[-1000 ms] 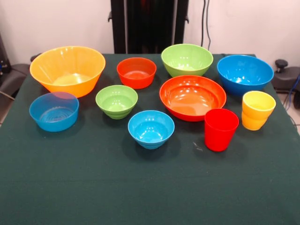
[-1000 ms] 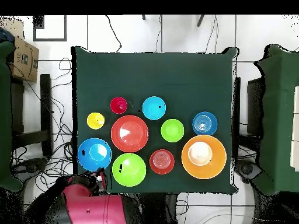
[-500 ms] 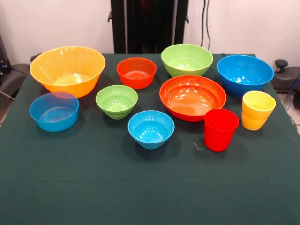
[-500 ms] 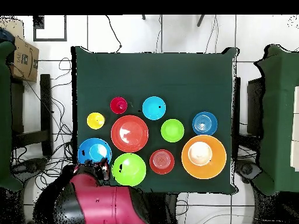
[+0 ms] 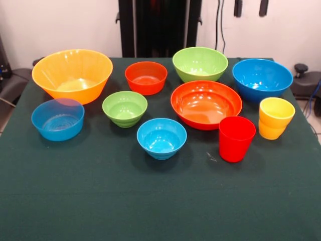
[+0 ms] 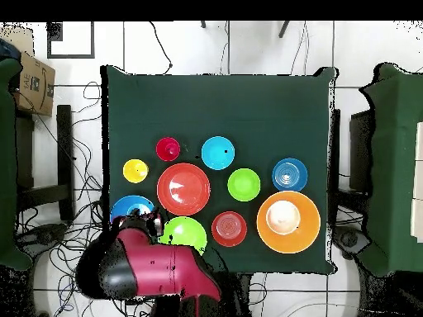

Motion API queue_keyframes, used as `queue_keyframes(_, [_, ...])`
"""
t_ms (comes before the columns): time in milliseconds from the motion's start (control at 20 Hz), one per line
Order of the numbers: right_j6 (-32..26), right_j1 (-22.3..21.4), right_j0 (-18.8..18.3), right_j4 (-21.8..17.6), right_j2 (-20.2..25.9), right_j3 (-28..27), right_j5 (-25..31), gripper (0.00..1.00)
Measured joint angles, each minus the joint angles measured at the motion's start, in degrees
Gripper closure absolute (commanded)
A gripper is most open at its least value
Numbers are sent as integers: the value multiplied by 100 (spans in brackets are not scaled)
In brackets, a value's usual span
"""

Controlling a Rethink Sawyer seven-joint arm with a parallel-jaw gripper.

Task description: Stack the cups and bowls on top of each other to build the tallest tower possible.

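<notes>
The bowls, from the big blue bowl point(image 5: 262, 78) almost directly beneath the gripper point(image 5: 249, 7) out to the far orange bowl point(image 5: 73, 74), look light, stiff, slick plastic, best pinched over a rim wall, and the gripper's two fingertips hang spread apart, empty.

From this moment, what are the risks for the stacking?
The gripper shows only as two dark tips above the big blue bowl and large green bowl; a low descent might clip a rim. The bowls stand close together, so a nudge may shift neighbours. The red cup and yellow cup could tip if bumped.
</notes>
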Motion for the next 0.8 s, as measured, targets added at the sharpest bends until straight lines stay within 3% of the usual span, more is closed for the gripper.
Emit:
queue_keyframes(350, [0,467,9,1,-4,40,-24,0])
queue_keyframes(800, [0,689,49,4,-8,88,-24,0])
